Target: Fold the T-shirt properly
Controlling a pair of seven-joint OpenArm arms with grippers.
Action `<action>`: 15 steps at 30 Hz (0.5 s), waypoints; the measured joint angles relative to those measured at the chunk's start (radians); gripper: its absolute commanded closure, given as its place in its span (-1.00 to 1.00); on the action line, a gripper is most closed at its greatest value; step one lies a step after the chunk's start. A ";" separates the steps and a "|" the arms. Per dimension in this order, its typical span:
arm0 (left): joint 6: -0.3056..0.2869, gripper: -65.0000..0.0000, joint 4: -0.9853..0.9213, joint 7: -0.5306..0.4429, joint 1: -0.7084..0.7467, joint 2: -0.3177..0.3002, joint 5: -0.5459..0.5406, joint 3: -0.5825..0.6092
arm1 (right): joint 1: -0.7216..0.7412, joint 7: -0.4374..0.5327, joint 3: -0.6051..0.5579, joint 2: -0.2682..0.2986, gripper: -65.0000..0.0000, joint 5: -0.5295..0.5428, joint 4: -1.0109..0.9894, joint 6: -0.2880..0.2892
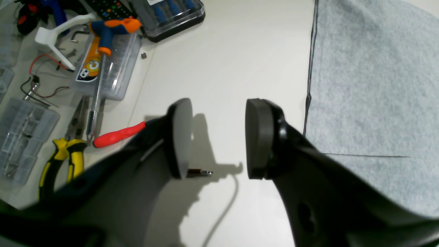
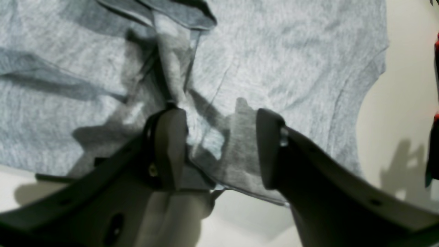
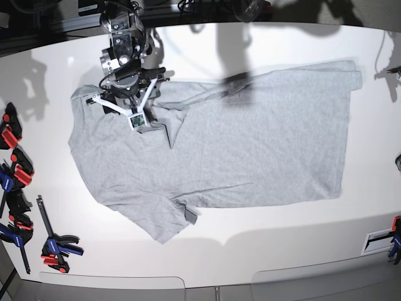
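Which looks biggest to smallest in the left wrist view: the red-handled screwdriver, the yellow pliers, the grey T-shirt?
1. T-shirt, largest by far, though cut off by the frame.
2. Yellow pliers.
3. Red-handled screwdriver, partly hidden behind the pincer, so its rank against the pliers is unsure.

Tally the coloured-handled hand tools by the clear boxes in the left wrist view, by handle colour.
yellow-handled pliers: 1
red-handled screwdriver: 1
orange-and-blue-handled driver: 1
Total: 3
The blurred items in the top-left corner are not counted.
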 measured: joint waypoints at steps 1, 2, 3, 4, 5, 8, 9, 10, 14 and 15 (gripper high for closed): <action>0.000 0.29 0.000 0.000 0.000 0.000 0.000 0.000 | 0.000 0.000 0.000 0.000 0.25 0.000 0.000 0.000; 0.000 0.29 0.000 0.000 0.000 0.000 0.000 0.000 | 0.000 0.000 0.000 0.000 0.41 0.000 0.000 0.000; 0.000 0.29 0.000 0.000 0.000 0.000 0.000 0.000 | 0.000 0.000 0.000 0.000 0.63 0.000 0.000 0.000; 0.000 0.29 0.000 0.000 0.000 0.000 0.000 0.000 | 0.000 0.000 0.000 0.000 0.86 0.000 0.000 0.000; 0.000 0.29 0.000 0.000 0.000 0.000 0.000 0.000 | 0.000 0.000 0.000 0.000 1.00 0.000 0.000 -0.001; 0.000 0.29 0.000 0.000 0.000 0.000 0.000 0.000 | 0.000 0.001 0.000 0.000 1.00 0.000 0.000 0.000; 0.000 0.29 0.000 0.000 0.000 0.000 0.000 0.000 | 0.000 0.001 0.000 0.000 1.00 0.000 0.000 0.000; 0.000 0.29 0.000 0.000 0.000 0.000 0.000 0.000 | 0.001 0.001 0.000 0.000 1.00 -0.001 0.000 0.000; 0.000 0.29 0.000 0.000 0.000 0.000 0.000 0.000 | 0.032 0.000 0.000 0.000 1.00 -0.001 0.000 0.000; 0.000 0.29 0.000 0.000 0.000 0.000 0.000 0.000 | 0.047 0.000 0.000 0.000 1.00 -0.001 0.000 0.000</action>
